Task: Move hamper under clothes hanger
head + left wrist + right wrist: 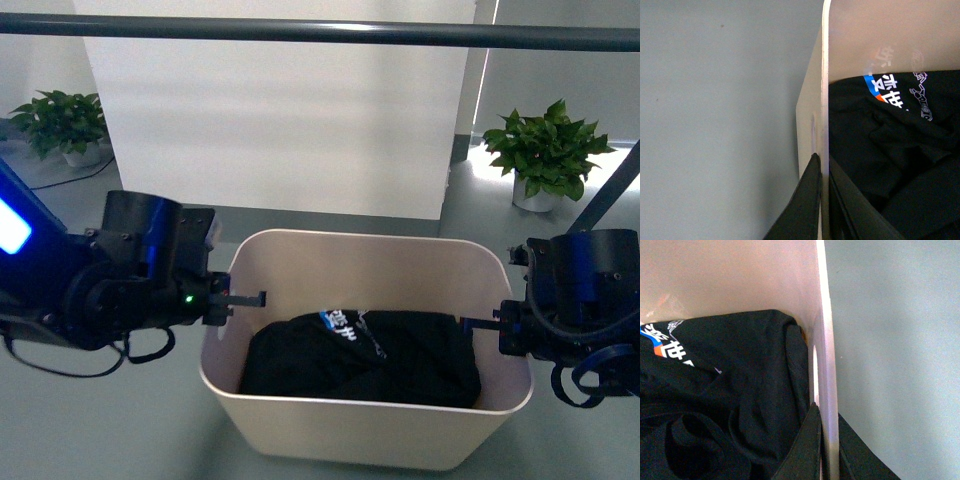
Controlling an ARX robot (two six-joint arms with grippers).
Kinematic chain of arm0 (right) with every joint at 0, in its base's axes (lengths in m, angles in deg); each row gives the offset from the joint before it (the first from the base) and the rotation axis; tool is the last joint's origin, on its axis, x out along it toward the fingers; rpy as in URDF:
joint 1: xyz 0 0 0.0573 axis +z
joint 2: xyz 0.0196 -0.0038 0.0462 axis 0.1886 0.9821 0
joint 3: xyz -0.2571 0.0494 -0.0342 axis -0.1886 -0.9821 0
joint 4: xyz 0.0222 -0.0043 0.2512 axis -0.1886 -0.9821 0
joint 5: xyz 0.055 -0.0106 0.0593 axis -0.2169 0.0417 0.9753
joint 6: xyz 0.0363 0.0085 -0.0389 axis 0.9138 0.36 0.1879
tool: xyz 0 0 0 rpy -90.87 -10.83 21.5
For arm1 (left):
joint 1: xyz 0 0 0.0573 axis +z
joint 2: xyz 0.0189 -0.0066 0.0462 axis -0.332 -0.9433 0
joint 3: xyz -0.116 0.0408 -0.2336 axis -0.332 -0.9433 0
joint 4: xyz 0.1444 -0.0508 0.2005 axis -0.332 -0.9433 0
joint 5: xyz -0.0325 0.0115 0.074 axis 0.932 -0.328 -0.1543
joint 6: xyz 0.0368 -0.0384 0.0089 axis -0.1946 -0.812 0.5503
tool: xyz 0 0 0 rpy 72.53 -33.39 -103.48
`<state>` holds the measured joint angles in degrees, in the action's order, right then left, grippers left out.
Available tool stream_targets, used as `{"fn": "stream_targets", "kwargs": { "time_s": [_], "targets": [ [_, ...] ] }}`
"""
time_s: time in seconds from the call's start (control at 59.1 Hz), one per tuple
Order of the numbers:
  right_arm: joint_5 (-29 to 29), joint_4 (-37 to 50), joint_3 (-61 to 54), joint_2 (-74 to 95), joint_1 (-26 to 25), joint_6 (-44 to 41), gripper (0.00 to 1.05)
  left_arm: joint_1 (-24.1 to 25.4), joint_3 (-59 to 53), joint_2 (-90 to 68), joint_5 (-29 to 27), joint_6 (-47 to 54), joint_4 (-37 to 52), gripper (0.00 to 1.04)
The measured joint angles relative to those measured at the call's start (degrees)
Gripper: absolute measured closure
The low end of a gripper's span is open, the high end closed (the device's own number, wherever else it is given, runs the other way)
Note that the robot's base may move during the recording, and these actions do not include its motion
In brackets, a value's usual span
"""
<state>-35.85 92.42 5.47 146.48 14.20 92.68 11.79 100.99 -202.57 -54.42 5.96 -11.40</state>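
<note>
The beige hamper (340,420) sits on the grey floor in the middle of the front view, with a black T-shirt (365,355) bunched inside. My left gripper (240,299) is shut on the hamper's left rim (825,100), one finger inside and one outside. My right gripper (482,323) is shut on its right rim (826,365) the same way. The clothes hanger's dark grey horizontal bar (320,32) runs across the top of the front view, above and beyond the hamper. One slanted leg (612,190) shows at the far right.
A white panel (280,110) stands behind the bar. Potted green plants stand at the back left (65,125) and back right (545,155). Grey floor (715,125) lies around the hamper.
</note>
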Motion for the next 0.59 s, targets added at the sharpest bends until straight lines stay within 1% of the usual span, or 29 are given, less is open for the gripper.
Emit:
{"fn": "stream_targets", "kwargs": {
  "time_s": [0.135, 0.254, 0.457, 0.593],
  "targets": [
    [2.16, 1.68, -5.6, -1.55, 1.49, 0.87, 1.02, 2.75, -7.76, 1.27, 1.46, 0.7, 2.91, 1.01],
    [2.67, 2.25, -7.58, -1.57, 2.45, 1.18, 1.02, 3.93, -11.76, 1.27, 2.16, 0.94, 5.29, 1.01],
    [2.47, 2.47, -8.02, -1.55, 3.65, 1.81, 1.02, 5.25, -12.5, 1.25, 2.32, 1.29, 6.88, 1.01],
    [2.21, 3.28, -7.89, -1.51, 5.11, 2.78, 1.02, 6.43, -9.57, -0.39, 1.66, 1.88, 7.17, 1.01]
  ]
}}
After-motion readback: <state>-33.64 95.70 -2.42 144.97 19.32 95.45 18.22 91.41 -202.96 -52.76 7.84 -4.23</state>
